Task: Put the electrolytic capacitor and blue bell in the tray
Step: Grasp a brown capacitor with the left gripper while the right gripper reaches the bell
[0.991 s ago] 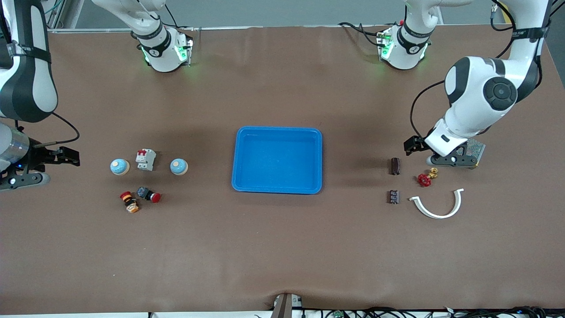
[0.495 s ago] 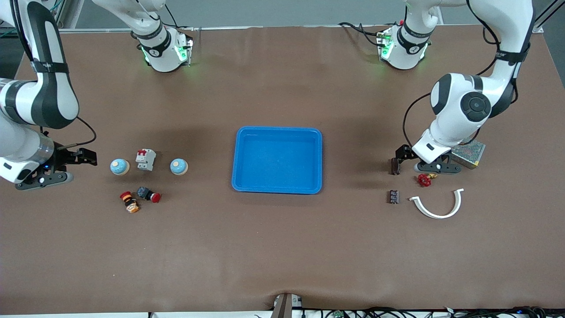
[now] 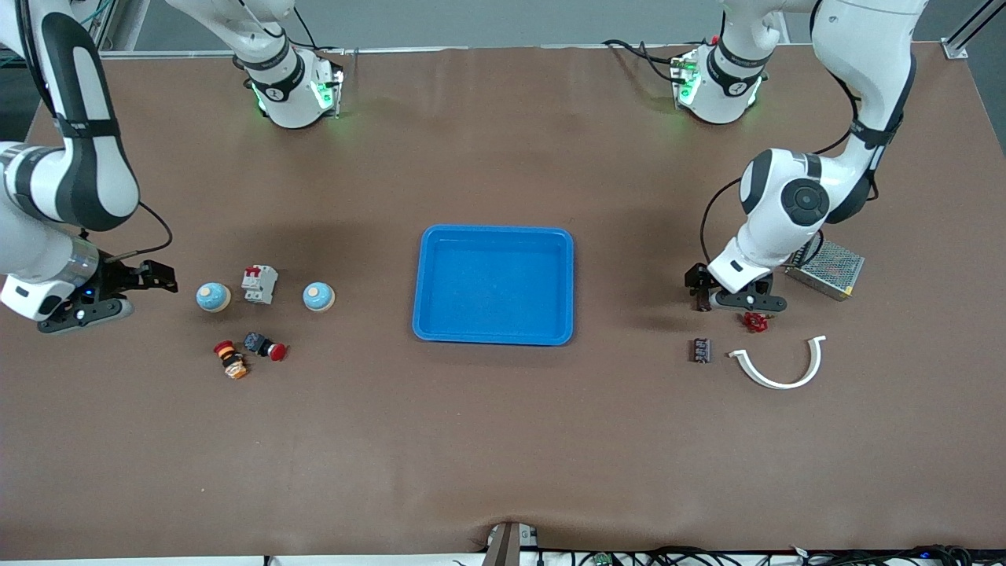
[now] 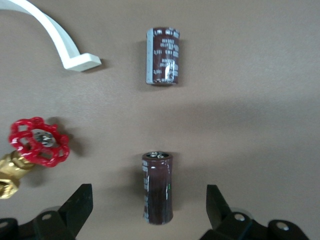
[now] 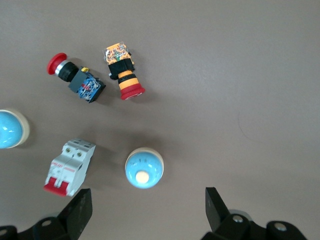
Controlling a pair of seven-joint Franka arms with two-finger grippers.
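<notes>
The blue tray (image 3: 493,236) lies mid-table. Two dark electrolytic capacitors lie toward the left arm's end. My left gripper (image 3: 743,302) (image 4: 150,215) hangs open over the one farther from the front camera (image 4: 157,187), which lies between its fingers untouched and is mostly hidden under the wrist in the front view. The other capacitor (image 3: 700,350) (image 4: 162,56) lies apart. Two blue bells (image 3: 212,297) (image 3: 318,296) stand toward the right arm's end. My right gripper (image 3: 82,310) (image 5: 147,215) is open and empty, beside the outer bell (image 5: 144,169).
A red-handled valve (image 3: 755,321) (image 4: 39,141), a white curved clip (image 3: 778,365) and a metal mesh box (image 3: 825,267) lie near the left gripper. A white circuit breaker (image 3: 259,283) (image 5: 67,167) stands between the bells, with two push buttons (image 3: 230,359) (image 3: 265,346) nearer the front camera.
The left arm has swung toward the tray, bringing its open gripper over the capacitor. The right arm has moved in toward the outer bell. Nothing on the table has moved.
</notes>
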